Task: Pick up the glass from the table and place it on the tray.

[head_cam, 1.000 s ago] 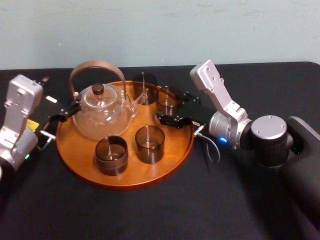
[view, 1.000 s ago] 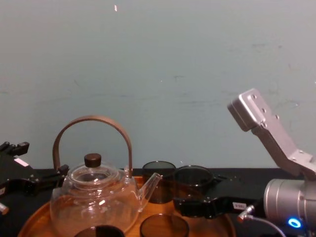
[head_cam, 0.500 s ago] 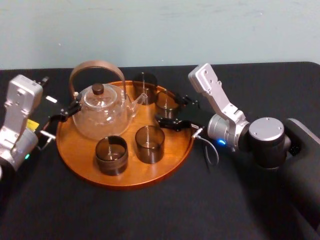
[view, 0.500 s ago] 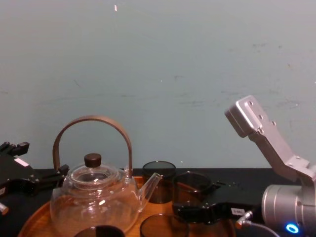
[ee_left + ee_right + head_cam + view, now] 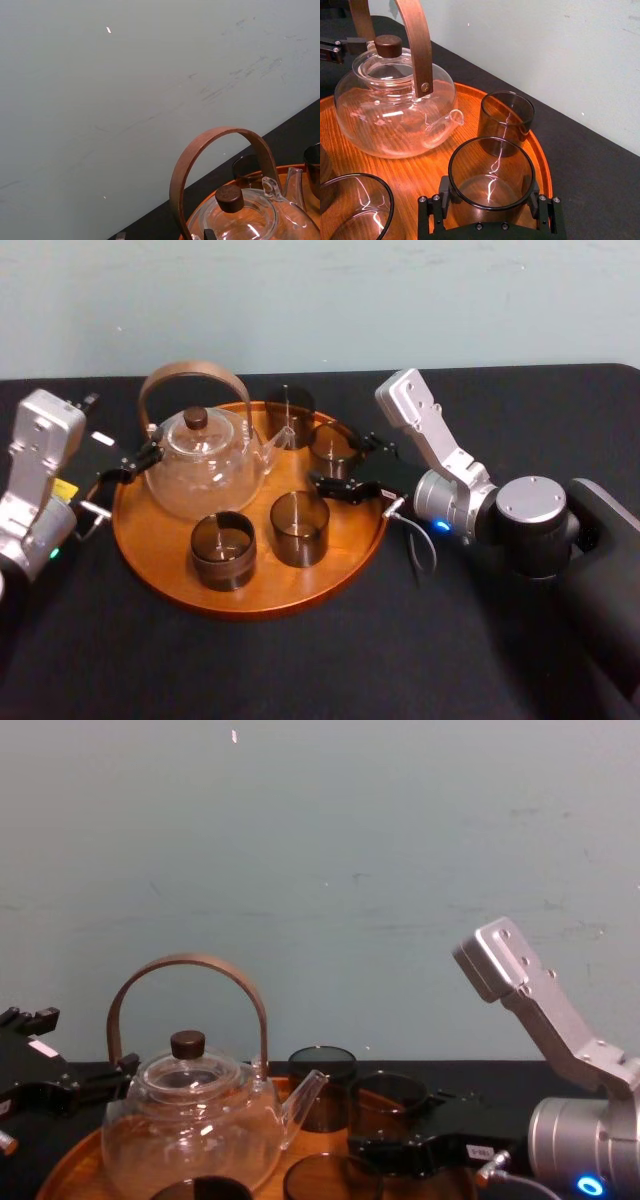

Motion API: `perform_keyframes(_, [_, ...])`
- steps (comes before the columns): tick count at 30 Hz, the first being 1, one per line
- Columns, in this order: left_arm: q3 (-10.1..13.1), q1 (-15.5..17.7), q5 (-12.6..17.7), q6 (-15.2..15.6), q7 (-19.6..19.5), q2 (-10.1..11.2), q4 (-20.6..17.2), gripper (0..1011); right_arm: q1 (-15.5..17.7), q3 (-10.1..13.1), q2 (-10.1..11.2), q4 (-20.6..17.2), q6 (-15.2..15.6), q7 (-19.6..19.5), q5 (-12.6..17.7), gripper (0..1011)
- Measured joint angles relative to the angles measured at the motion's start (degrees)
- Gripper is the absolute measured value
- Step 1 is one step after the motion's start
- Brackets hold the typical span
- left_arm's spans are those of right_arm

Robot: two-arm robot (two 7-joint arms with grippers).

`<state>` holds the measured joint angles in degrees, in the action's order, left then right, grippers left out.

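Since a second ago the right arm has dipped and taken the glass (image 5: 333, 447) down with it. It was riding higher over the tray's back right part, and now we see it low inside the tray (image 5: 250, 595), at about 2 o'clock from the tray's middle. The right pincer (image 5: 336, 457) comes in from the 3 o'clock side and is clamped on the glass. In the right wrist view the pads (image 5: 444, 192) press against the glass on both sides, just below its rim. We honestly can't tell whether the bottom of the glass is sitting on the wood or hanging just above it. The glass is upright.

Everything else hasn't budged. The teapot (image 5: 203, 465), with its hoop handle, sits at roughly 10 o'clock on the tray, spout pointing toward the held glass. A second glass (image 5: 290, 410) stands at 1 o'clock near the back rim, just beside the held one but not touching it, as far as the right wrist view shows. Two more glasses (image 5: 223, 550) stand toward the front, one at 7 o'clock and the other at about 5 o'clock.

The left pincer (image 5: 128, 466) is parked at the tray's 9 to 10 o'clock edge, close to the teapot, and it's wide open. The tray itself rests on the black bench (image 5: 300, 670), left of the bench's middle.
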<state>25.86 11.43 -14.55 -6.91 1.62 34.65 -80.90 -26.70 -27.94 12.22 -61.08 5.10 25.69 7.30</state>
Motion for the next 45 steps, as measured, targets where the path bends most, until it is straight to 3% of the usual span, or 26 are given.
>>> perform_keyframes(10, [0.0, 0.0, 0.0, 0.0, 0.0, 0.0, 0.0, 1010, 0.0, 0.0, 0.0, 0.0, 0.0, 0.0, 0.0, 920])
perform_keyframes(14, [0.0, 0.0, 0.0, 0.0, 0.0, 0.0, 0.0, 1010, 0.0, 0.1, 0.0, -0.1, 0.0, 0.0, 0.0, 1002])
perform_keyframes(33, [0.0, 0.0, 0.0, 0.0, 0.0, 0.0, 0.0, 1009, 0.4, 0.7, 0.2, -0.5, 1.1, 0.6, 1.3, 1002])
perform_keyframes(45, [0.0, 0.0, 0.0, 0.0, 0.0, 0.0, 0.0, 1009, 3.1, 1.4, 2.4, -4.2, 3.7, 0.7, 2.9, 1002])
